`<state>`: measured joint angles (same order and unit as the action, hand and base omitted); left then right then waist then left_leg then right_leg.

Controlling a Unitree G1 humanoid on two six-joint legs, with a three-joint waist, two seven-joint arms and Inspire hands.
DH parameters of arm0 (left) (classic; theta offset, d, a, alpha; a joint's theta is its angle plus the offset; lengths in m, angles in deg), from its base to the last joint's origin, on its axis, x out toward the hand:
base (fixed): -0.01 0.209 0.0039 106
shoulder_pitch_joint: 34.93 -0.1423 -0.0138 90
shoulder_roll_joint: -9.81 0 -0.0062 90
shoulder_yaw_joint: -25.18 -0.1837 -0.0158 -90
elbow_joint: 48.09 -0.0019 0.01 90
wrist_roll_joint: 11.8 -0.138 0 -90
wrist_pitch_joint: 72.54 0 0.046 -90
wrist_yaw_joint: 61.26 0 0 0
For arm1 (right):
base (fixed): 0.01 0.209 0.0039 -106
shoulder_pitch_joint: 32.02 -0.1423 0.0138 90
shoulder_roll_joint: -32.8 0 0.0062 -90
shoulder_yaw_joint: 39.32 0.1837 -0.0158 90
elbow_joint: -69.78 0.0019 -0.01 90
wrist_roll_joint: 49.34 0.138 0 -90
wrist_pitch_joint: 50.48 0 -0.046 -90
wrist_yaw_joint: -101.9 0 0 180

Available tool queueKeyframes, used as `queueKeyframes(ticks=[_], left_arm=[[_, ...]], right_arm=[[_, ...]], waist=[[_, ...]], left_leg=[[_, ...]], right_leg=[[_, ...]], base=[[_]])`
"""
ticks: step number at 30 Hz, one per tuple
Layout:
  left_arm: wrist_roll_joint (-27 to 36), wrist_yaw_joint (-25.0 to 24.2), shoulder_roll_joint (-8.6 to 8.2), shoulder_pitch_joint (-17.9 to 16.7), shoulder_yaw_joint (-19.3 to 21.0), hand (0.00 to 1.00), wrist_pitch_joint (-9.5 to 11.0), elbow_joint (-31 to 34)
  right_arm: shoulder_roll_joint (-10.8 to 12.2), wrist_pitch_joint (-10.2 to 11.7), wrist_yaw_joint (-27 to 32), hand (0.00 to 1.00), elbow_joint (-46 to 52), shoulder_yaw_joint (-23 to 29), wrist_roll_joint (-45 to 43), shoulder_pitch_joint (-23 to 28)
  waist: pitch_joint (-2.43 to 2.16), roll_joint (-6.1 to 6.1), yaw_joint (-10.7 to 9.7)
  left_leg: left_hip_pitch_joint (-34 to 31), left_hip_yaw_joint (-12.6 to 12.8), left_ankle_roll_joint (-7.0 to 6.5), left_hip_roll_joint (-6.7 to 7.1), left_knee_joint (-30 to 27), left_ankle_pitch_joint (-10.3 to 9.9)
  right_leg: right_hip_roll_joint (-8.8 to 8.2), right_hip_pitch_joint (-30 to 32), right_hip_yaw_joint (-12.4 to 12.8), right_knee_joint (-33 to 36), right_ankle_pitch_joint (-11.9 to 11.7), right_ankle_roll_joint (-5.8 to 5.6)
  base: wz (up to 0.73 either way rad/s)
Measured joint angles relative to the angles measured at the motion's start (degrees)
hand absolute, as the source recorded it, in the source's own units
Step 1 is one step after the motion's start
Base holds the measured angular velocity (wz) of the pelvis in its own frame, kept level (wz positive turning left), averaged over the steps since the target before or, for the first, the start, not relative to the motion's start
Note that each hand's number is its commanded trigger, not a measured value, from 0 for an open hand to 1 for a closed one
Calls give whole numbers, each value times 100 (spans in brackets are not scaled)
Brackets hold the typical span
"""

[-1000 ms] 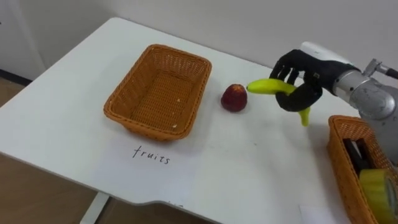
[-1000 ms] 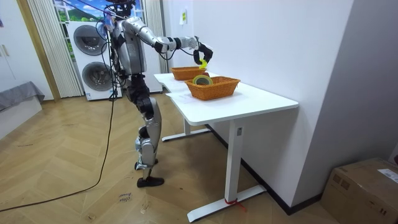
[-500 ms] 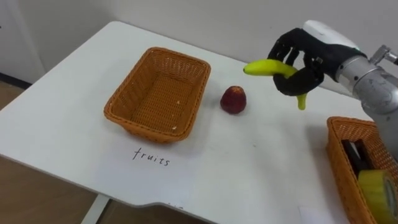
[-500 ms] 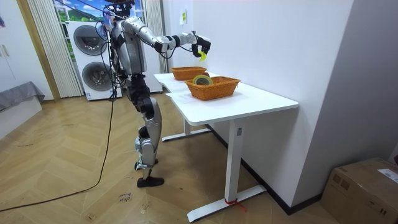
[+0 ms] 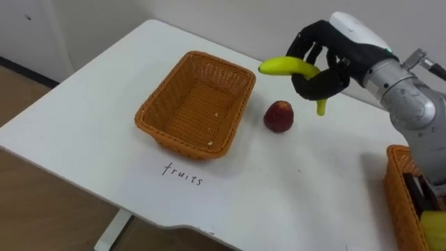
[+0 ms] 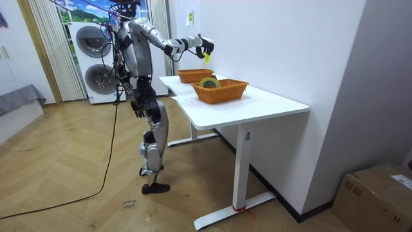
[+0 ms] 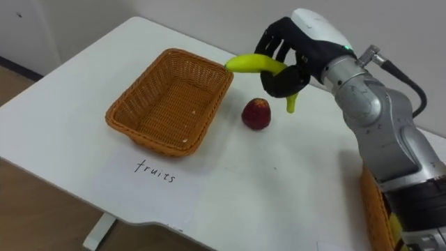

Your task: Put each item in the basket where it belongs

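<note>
I see the robot's right hand (image 5: 324,59) raised over the white table (image 5: 83,104), its dark fingers curled round the middle of a curved yellow-green banana (image 5: 282,66) whose two ends stick out on either side of the grip. Just below the hand a small red apple (image 5: 279,116) sits on the tabletop. To the hand's left and a little lower is the rectangular orange wicker basket (image 5: 198,108), with nothing in it that I can make out, and a handwritten label (image 5: 182,174) is on the table on its near side. Well below the hand, toward the robot's right, is a second orange wicker basket (image 5: 394,188) holding a dark item (image 5: 426,195) I can't identify and a yellow roll of tape (image 5: 435,226). In the room view the robot stands upright at the table's long side, right arm stretched out above it.
</note>
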<state>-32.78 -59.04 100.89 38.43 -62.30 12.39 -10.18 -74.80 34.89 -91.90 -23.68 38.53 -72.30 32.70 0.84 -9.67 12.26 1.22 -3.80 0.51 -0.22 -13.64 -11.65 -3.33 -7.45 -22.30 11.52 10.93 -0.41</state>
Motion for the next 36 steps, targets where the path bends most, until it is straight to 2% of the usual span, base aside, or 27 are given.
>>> queueKeyframes(ticks=[10, 18, 22, 23, 27, 30, 33, 36], left_arm=[[-7, -5, -33, 8, 1, 0, 0, 44], [-486, -64, -35, 39, 0, 0, -106, 52], [-509, -56, -30, -53, -1, 0, -138, 35], [-508, -56, -30, -69, 0, 0, -138, 35], [-613, -65, -31, -108, 8, 0, -143, 36], [-610, -100, -30, -212, 8, 0, -126, 46], [-619, -201, -37, -276, 51, 0, -125, 63], [-618, -287, -31, -366, 81, 0, -139, 113]], right_arm=[[0, 25, 163, 100, 22, -5, 16, -56], [10, 18, 530, 100, 43, -235, 223, -56], [12, 7, 705, 100, 28, -456, 352, -62], [48, 7, 738, 100, 13, -500, 387, -62], [277, 12, 848, 100, -59, -509, 476, -65], [454, 63, 880, 100, -86, -521, 481, -64], [528, 103, 878, 100, -87, -523, 436, -63], [535, 101, 878, 100, -87, -538, 443, -63]], waist=[[-16, -18, 98], [-21, -24, 345], [-30, -47, 462], [-15, -53, 498], [-9, -75, 553], [36, -32, 571], [53, -7, 623], [47, -15, 675]], left_leg=[[7, -17, 0, 4, -3, 0], [43, -62, 1, 3, 1, 1], [72, -113, 4, 13, -2, 3], [114, -130, 3, 17, 0, 3], [156, -253, 4, 50, -24, 0], [123, -379, 1, 87, -167, -34], [92, -415, -1, 106, -222, -49], [83, -381, -1, 125, -236, -48]], right_leg=[[-4, -25, -54, 0, 2, -4], [-6, -48, -81, 1, 5, -8], [-11, -111, -150, 6, 7, -11], [-11, -168, -152, 6, 16, -25], [-17, -283, -154, 3, 41, -67], [-18, -356, -144, 3, 65, -100], [-24, -353, -121, -8, 80, -118], [-40, -358, -114, -22, 107, -103]], base=[[0], [0], [10], [9], [20], [20], [3], [0]])
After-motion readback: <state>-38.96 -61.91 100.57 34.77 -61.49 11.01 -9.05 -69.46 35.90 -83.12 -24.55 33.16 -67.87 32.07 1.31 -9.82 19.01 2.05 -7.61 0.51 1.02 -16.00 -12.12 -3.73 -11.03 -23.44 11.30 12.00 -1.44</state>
